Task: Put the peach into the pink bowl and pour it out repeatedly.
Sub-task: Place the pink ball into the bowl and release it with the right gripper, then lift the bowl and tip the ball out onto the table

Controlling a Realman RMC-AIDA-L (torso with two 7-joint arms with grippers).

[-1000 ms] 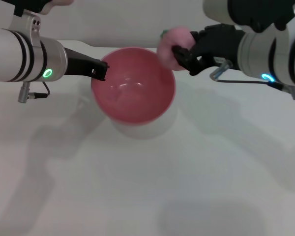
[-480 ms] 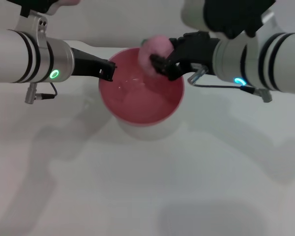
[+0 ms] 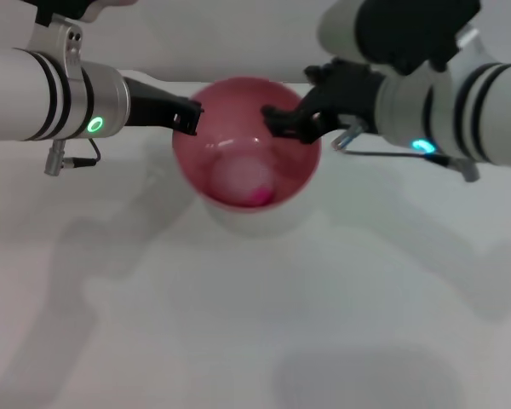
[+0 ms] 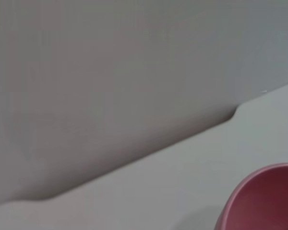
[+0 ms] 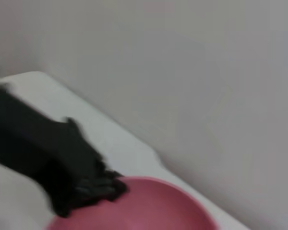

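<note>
Since half a second ago the peach (image 3: 243, 177) has left the right gripper (image 3: 283, 124) and now lies on the bottom of the pink bowl (image 3: 300, 181), magenta blotch toward the near wall. Right gripper hangs over the bowl's right rim, fingers parted and empty. Left gripper (image 3: 187, 118) is closed on the bowl's left rim, as it was before; the right wrist view shows the same black fingers (image 5: 93, 187) at the rim.

Step in hand, as I judge it: the drop-in is done, pour-out comes next. That calls for the right arm to clear away, then the left to tip the bowl until the peach rolls out.

Surface: plain white table (image 3: 255, 324), matte, with soft arm shadows. Behind it a bare grey wall (image 4: 110, 57).
</note>
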